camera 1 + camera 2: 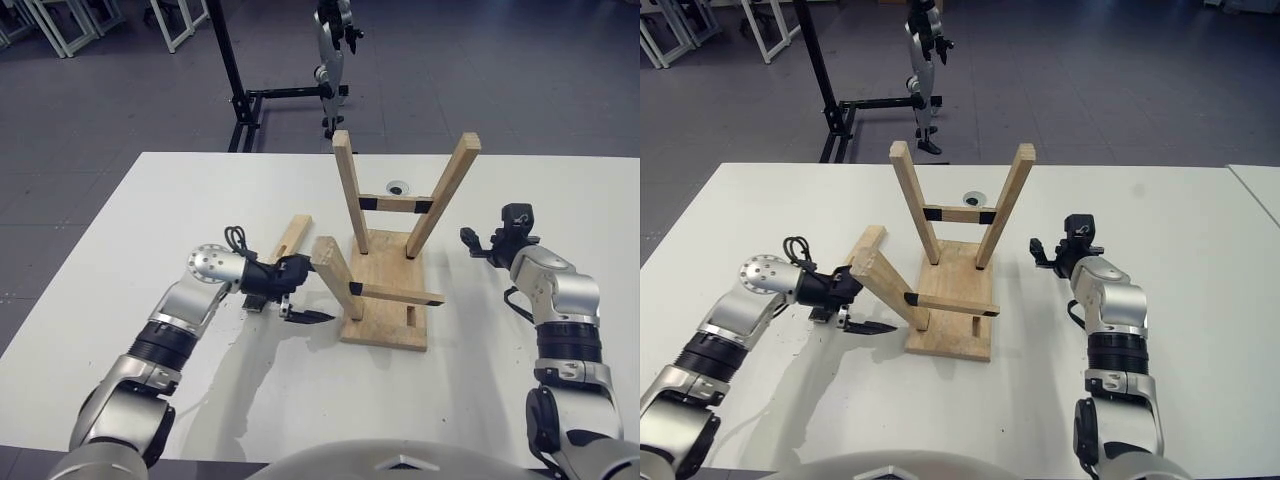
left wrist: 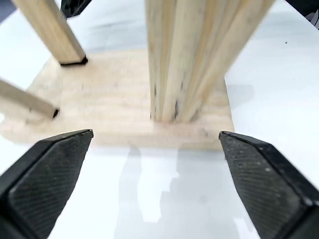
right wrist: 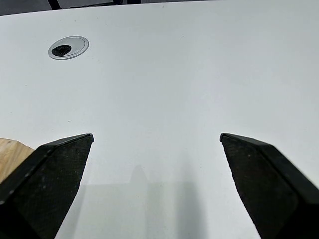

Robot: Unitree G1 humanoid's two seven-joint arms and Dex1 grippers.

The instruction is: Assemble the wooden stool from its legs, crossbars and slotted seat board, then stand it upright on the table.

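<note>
Lying seat-down near the middle of the white counter [image 1: 180, 200], the stool is upside down. Its seat board [image 1: 387, 270] sits well in from every edge, and the counter runs broad to both sides.

Two legs [image 1: 350, 190] stand at the board's far end, joined by a crossbar [image 1: 398, 204]. The one near leg [image 1: 335, 272] leans out to the left, over the board's edge, with a second crossbar [image 1: 400, 294] running back across the board.

The left tool [image 2: 155, 133] hangs low just beside the board's left edge. Its fingers [image 2: 55, 169] are spread wide and hold nothing (the leaning leg rises just ahead of the gap).

The right tool [image 3: 157, 135] is to the right of the stool, apart from it, also spread wide over the counter.

A round grommet [image 1: 398, 187] sits behind the far legs. A black stand [image 1: 245, 100] is on the floor beyond the far edge.
</note>
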